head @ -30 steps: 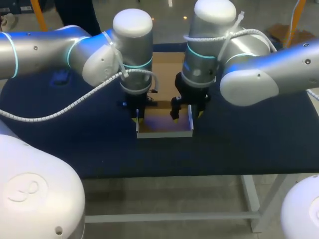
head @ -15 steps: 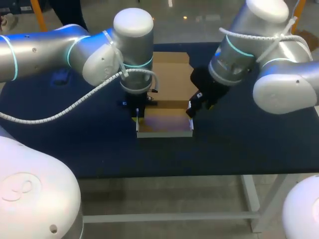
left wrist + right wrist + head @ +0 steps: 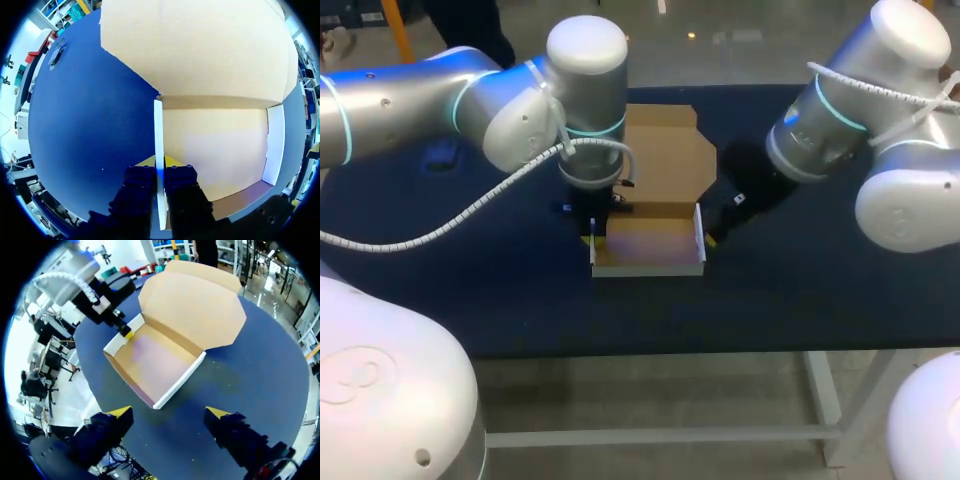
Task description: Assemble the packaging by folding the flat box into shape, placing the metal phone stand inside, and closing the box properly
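Cardboard box wall (image 3: 158, 145) pinched by left hand (image 3: 160, 161), right hand (image 3: 169, 413) spread

Head view high behind, 2 wrist views close, all share box (image 3: 650, 242)

Count: one cardboard box (image 3: 650, 245); one blue table (image 3: 470, 290); two grippers of mine, left gripper (image 3: 159, 162) and right gripper (image 3: 170, 412).
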Tool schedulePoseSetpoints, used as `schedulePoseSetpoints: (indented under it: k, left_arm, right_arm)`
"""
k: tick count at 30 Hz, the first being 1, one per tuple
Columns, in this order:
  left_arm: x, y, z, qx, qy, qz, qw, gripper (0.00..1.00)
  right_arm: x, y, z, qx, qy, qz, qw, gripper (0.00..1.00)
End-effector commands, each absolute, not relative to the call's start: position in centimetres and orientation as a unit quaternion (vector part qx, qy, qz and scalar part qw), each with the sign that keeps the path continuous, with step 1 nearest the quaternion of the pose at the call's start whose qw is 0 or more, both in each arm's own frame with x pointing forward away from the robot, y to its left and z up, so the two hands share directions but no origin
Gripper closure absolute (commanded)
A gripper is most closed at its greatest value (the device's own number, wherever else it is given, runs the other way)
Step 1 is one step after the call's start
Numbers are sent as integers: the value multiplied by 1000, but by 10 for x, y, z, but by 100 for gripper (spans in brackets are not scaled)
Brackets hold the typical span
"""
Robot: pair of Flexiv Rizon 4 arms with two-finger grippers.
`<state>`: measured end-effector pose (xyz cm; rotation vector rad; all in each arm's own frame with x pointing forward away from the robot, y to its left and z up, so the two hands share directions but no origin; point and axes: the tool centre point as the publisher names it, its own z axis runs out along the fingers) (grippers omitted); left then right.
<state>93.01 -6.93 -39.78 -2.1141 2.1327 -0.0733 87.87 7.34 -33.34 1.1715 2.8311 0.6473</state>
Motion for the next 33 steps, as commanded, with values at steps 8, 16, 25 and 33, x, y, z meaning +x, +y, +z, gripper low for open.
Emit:
schedulePoseSetpoints:
  k: [8, 16, 25, 33]
  left_arm:
    - [927, -68, -402, -698, 712, -13, 76, 100]
    - [928, -66, -405, -700, 710, -4, 84, 100]
    - [929, -65, -407, -689, 718, 14, 97, 100]
    - [932, -64, -410, -693, 706, 40, 142, 100]
  right_arm:
    - [846, 24, -316, 245, 927, 283, -29, 0]
    - [823, 2, -301, 206, 926, 315, -5, 0]
    - [809, -8, -291, 195, 928, 318, 10, 0]
    - [802, -11, -292, 196, 928, 316, 15, 0]
